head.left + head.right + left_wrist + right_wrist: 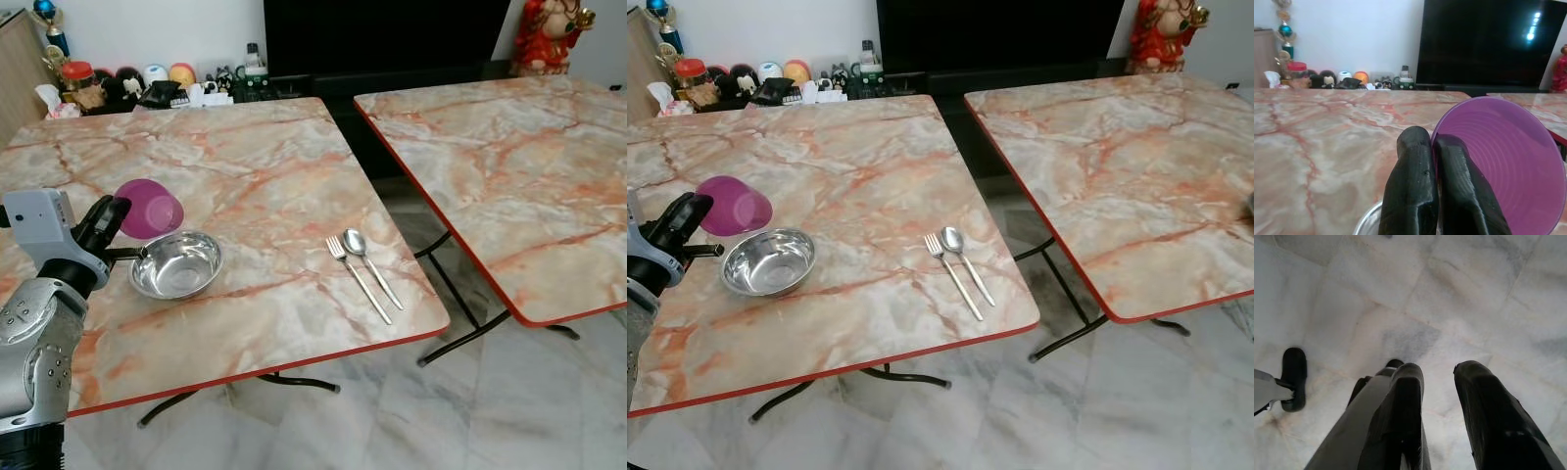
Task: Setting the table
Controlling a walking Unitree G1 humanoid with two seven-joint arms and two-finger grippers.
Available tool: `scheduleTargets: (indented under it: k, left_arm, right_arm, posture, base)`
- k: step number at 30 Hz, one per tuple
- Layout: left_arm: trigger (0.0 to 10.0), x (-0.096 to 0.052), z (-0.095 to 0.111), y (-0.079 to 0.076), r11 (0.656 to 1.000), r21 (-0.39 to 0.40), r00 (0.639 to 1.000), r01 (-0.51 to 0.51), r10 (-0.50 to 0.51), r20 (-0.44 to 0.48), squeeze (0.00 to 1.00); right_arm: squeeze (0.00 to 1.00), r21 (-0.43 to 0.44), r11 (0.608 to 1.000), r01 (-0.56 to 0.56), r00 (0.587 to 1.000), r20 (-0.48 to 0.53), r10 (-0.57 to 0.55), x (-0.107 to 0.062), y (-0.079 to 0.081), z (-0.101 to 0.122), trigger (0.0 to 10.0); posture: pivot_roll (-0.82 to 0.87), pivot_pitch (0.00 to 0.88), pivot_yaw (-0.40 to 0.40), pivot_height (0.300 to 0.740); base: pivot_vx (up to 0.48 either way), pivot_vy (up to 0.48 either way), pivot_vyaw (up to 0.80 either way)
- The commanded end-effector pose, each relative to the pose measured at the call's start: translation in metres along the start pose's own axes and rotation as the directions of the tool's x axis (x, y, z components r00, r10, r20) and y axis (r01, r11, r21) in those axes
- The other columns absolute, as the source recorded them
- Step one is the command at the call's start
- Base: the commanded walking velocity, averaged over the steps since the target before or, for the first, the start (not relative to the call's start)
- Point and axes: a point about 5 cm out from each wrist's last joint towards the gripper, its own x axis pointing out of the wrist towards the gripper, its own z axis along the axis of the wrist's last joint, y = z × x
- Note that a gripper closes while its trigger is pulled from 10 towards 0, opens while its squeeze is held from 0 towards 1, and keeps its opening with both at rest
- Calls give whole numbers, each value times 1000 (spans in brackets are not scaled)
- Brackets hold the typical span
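Over on the left, the left gripper is hovering above the near-left part of the marble-patterned square table with the red edge, its two black fingers pinching the rim of a translucent purple plastic cup between them. The cup is tilting on its side, mouth facing the wrist camera, just behind a round shiny steel bowl sitting on the tabletop. Moving right, a silver metal fork and a silver metal spoon are lying side by side near the table's front-right corner. Further right, a second marble-patterned table is standing apart. The right gripper is hanging over the pale marble floor, fingers parted by a narrow gap.
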Motion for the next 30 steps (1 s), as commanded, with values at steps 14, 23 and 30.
scheduleTargets:
  k: [14, 23, 30]
  left_arm:
    - [10000, -2, 5, 5, 998, 54, 1000, -26, 25, 8, 0]
    - [10000, -1, 7, 6, 997, 73, 1000, -28, 28, 11, 0]
    - [10000, -1, 7, 6, 997, 77, 1000, -27, 27, 10, 0]
  right_arm:
    - [0, -30, 1000, 1, 1000, -14, -2, 0, -2, -1, 10000]
    - [0, -63, 998, -4, 1000, -6, 4, 0, -3, 0, 10000]
    - [0, -43, 999, 3, 1000, -9, -3, 0, -3, -1, 10000]
  posture:
    - [60, 115, 15, 740]
    - [52, 129, 13, 740]
    - [51, 130, 12, 740]
  base:
    - [0, -457, 144]
    - [0, -458, 418]
    - [0, -458, 80]
